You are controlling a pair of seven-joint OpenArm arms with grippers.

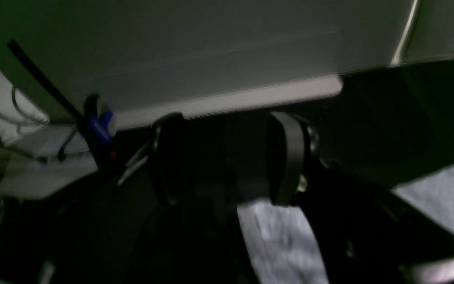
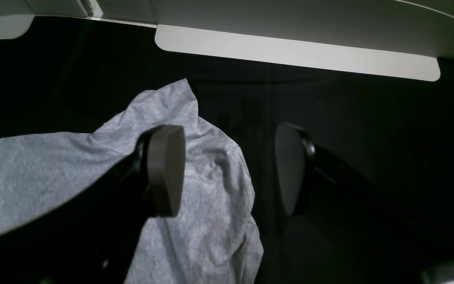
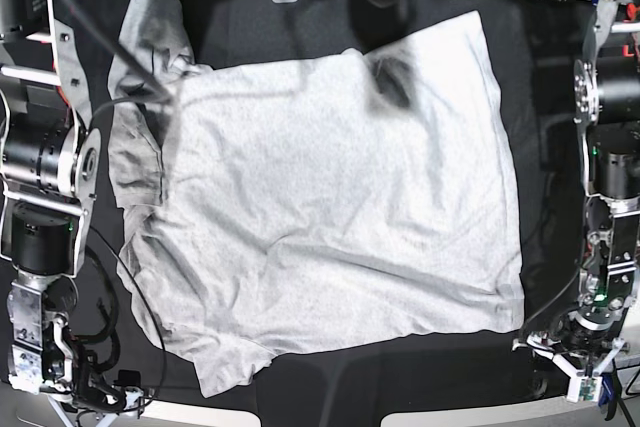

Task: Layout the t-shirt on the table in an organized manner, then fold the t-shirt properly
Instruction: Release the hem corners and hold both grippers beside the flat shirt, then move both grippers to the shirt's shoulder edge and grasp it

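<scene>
The light grey t-shirt (image 3: 330,207) lies spread out on the black table (image 3: 330,387), with one sleeve bunched at the far left corner and wrinkles along its left side. In the right wrist view my right gripper (image 2: 227,169) hangs open above the edge of a rumpled sleeve (image 2: 211,221). Its left pad is over the cloth and its right pad is over bare table (image 2: 349,118); nothing sits between them. The left wrist view is blurred. There my left gripper (image 1: 229,157) has its fingers apart just above a strip of the t-shirt (image 1: 282,244).
Arm bases stand at both sides of the table (image 3: 45,167) (image 3: 610,147). A blue clamp (image 1: 101,126) and cables sit at the table's edge. White panels run along the near edge. Bare black cloth surrounds the shirt.
</scene>
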